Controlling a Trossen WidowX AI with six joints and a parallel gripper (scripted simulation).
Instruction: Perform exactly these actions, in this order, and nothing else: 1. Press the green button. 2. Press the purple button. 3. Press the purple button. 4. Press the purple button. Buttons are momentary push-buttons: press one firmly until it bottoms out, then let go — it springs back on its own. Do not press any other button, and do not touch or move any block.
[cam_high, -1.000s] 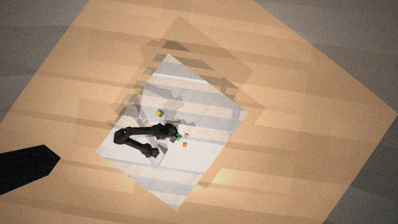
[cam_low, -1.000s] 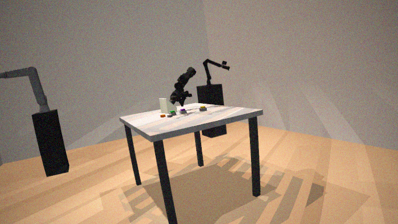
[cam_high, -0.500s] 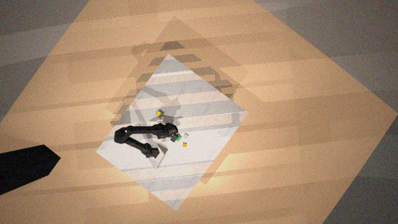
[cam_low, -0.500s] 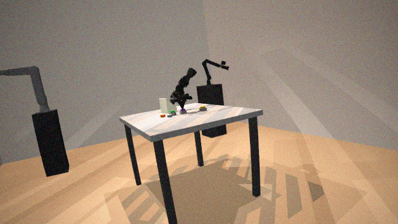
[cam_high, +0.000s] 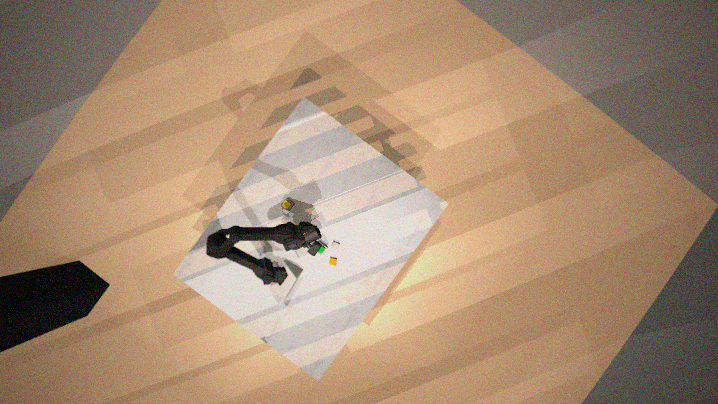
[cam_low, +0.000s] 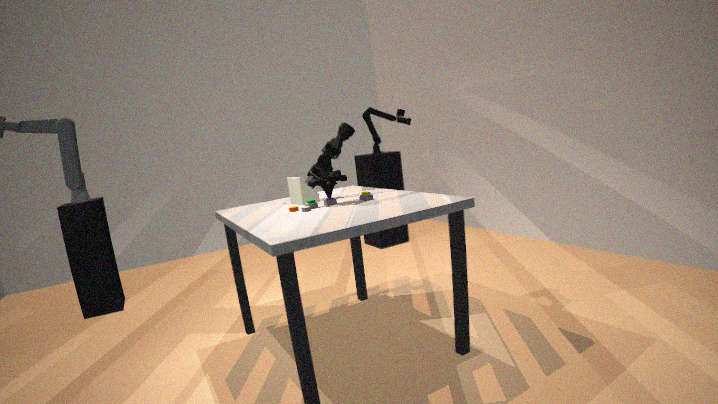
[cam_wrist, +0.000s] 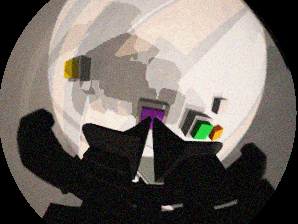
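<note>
A white-topped desk (cam_low: 381, 213) on four dark legs stands on a tan wood-plank floor (cam_low: 577, 326) crossed by pale and dark bands of light, with plain grey walls (cam_low: 502, 75) meeting in a corner behind it. In the exterior view a tall black pedestal with a grey arm (cam_low: 87, 251) sits at the left of the frame, and a second black pedestal carrying a dark arm (cam_low: 380, 168) stands behind the desk.

The black six-joint robot arm (cam_low: 328, 160) bends down near the centre of the desk. Its gripper (cam_wrist: 150, 141) has the jaws closed, with nothing between them, the tip pointing at the purple button on its grey base (cam_wrist: 153, 110); contact cannot be judged. The green button (cam_wrist: 201, 129) lies just to the right of it in the wrist view, with a small orange block (cam_wrist: 217, 133) beside that. A yellow button (cam_wrist: 72, 67) sits at the left, well apart. A pale upright panel (cam_low: 295, 190) stands left of the arm.

No writing or labels can be read.
</note>
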